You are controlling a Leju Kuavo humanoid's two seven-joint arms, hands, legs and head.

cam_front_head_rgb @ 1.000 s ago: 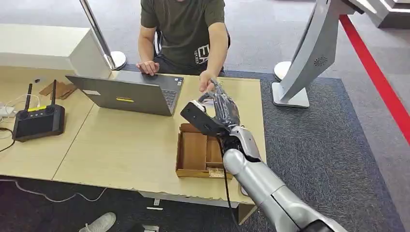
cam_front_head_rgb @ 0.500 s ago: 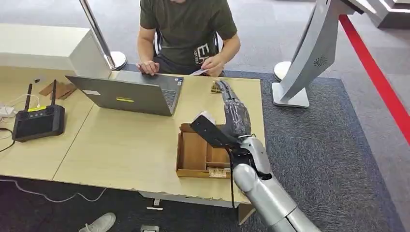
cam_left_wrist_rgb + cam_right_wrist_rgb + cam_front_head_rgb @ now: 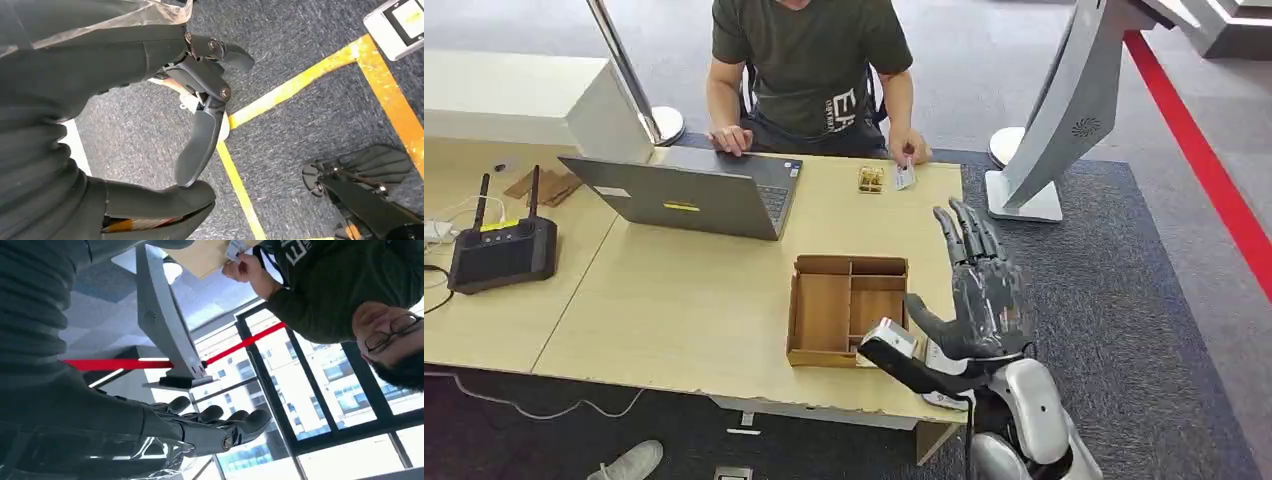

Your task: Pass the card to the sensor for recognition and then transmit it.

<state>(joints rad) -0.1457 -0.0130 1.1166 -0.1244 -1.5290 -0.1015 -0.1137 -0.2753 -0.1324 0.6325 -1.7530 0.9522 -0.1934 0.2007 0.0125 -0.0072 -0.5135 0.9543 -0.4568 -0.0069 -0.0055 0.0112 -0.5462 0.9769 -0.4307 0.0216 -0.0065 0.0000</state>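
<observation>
- Grey carpet [image 3: 1064,290] runs under and past your wooden table [image 3: 694,300]; start at the near edge and work outward.
- Nearest you, the right hand [image 3: 974,290] is raised over the table's near right corner, palm flat, fingers straight, pointing away from you and a little apart, thumb out toward the tray. It holds nothing.
- Your left hand [image 3: 200,100] hangs low over yellow floor tape [image 3: 300,85]. Its fingers are loosely curled, and nothing sits in them.
- Just beside the right hand sits a compartmented tray [image 3: 799,310], with no card in the bays you can see.
- Farther back, a laptop [image 3: 684,195] stands open, with a black controller [image 3: 504,250] well off to the left.
- At the far edge, the card [image 3: 905,177] is in the person's hand [image 3: 912,152], held just beside a small gold-coloured block [image 3: 870,178]. That block may be the sensor, but it is too small to tell.
- Expect the card to be light, thin, stiff and slick. It will skate on the wood if you press it flat, and a thick finger won't get under it.
- If you take it again, pinch a short edge between thumb and finger, leaving the face open for reading.
- Beyond the table's right end stands a silver pedestal [image 3: 1064,110].
</observation>
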